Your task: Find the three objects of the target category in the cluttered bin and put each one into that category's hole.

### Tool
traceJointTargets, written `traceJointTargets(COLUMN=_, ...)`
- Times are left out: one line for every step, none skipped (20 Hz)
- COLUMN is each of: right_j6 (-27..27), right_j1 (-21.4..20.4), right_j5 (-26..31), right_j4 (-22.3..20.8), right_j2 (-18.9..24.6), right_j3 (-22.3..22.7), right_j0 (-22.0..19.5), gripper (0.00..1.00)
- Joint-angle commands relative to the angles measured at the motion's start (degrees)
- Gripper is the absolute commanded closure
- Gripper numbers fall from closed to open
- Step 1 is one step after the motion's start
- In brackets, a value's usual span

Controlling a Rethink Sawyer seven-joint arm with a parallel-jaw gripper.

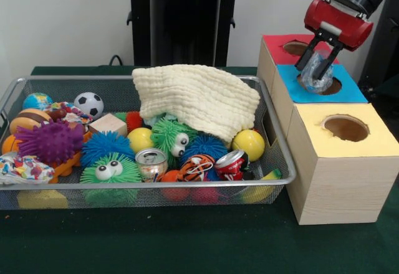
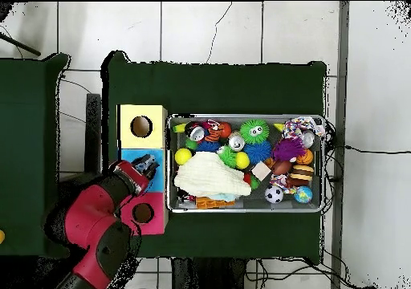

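Above the blue-topped box [image 1: 317, 84], at the right of the front view, we see the gripper [image 1: 317, 70] with its fingers closed round a crumpled, clear, shiny object [image 1: 315, 80], possibly plastic; we cannot identify it further. The object hangs just over the blue box's hole [image 1: 330, 87], not yet released. We judge this delivery to be nearly complete, with only the drop remaining. We cannot tell how many target objects have already gone in, since the interiors of the holes are hidden.

To the left, the wire basket [image 1: 283, 162] holds the clutter: a cream cloth [image 1: 196, 99] draped over the far middle, two drink cans [image 1: 151, 163] near the front, fuzzy balls, yellow balls, a small football [image 1: 89, 104] and a wooden block [image 1: 107, 124]. Further searching under the cloth probably remains.

Beside the blue box stand a red-topped box [image 1: 280, 43] farther away and a yellow-topped box [image 1: 343, 127] nearer. All rest on a dark green table cover [image 1: 187, 243]; the overhead view shows a pale tiled floor [image 2: 241, 29] around the table.
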Motion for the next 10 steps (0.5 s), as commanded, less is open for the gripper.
traceJointTargets(right_j6=18.72, right_j1=2.16, right_j5=2.6, right_j4=3.36, right_j2=4.66, right_j3=3.2, right_j0=-0.21, gripper=1.0)
traceJointTargets(right_j6=18.65, right_j1=2.29, right_j5=2.71, right_j4=3.41, right_j2=4.71, right_j3=3.18, right_j0=-0.14, gripper=1.0)
traceJointTargets(right_j6=18.77, right_j1=2.52, right_j5=2.79, right_j4=3.62, right_j2=4.69, right_j3=3.07, right_j0=-0.09, gripper=1.0)
traceJointTargets(right_j6=18.86, right_j1=2.6, right_j5=2.87, right_j4=3.8, right_j2=4.75, right_j3=2.99, right_j0=-0.04, gripper=1.0)
traceJointTargets(right_j6=18.82, right_j1=2.6, right_j5=2.87, right_j4=3.89, right_j2=4.89, right_j3=2.98, right_j0=-0.12, gripper=1.0)
traceJointTargets(right_j6=19.03, right_j1=2.96, right_j5=3.0, right_j4=4.09, right_j2=4.86, right_j3=2.77, right_j0=-0.01, gripper=1.0)
traceJointTargets(right_j6=19.07, right_j1=3.31, right_j5=3.15, right_j4=4.11, right_j2=4.88, right_j3=2.52, right_j0=0.04, gripper=1.0)
traceJointTargets(right_j6=19.1, right_j1=3.66, right_j5=3.3, right_j4=4.13, right_j2=4.91, right_j3=2.28, right_j0=0.08, gripper=1.0)
traceJointTargets(right_j6=19.28, right_j1=3.83, right_j5=3.23, right_j4=4.22, right_j2=4.91, right_j3=2.15, right_j0=0.09, gripper=1.0)
traceJointTargets(right_j6=19.39, right_j1=3.84, right_j5=3.25, right_j4=4.27, right_j2=5.17, right_j3=2.11, right_j0=0.07, gripper=1.0)
